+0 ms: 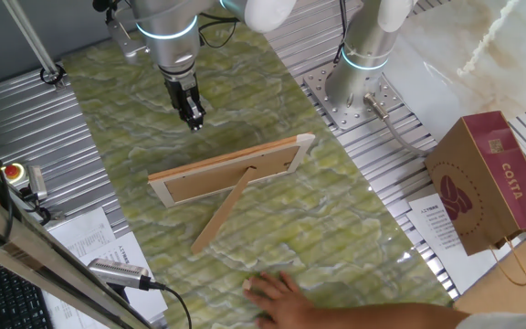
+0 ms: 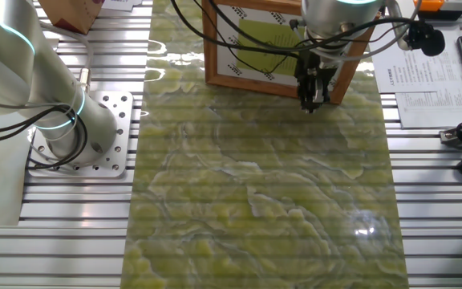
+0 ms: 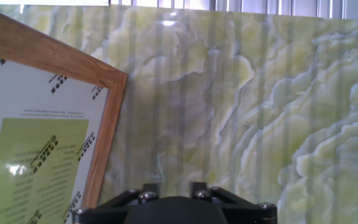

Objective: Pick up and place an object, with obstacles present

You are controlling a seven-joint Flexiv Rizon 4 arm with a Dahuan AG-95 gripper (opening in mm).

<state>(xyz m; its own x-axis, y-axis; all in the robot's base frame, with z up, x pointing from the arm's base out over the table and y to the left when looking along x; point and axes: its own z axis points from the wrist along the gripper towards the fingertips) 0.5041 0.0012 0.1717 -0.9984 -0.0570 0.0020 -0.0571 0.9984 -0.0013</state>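
Observation:
A light wooden picture frame (image 1: 231,169) stands upright across the middle of the green marbled mat (image 1: 272,228), held up by a long flat prop leg (image 1: 222,215). In the other fixed view its front (image 2: 255,40) shows a printed sheet. In the hand view its corner (image 3: 107,118) fills the left side. My gripper (image 1: 194,117) hangs well above the mat, a short way from the frame on its front side, near its one end (image 2: 311,100). Its fingers are partly open and hold nothing. A small light block shows at a person's fingertips.
A person's hand (image 1: 281,292) rests on the mat near the front edge. A second arm's base (image 1: 363,82) stands beside the mat. A pink Costa bag (image 1: 491,178), papers (image 1: 94,242) and a red stop button (image 1: 12,171) lie off the mat.

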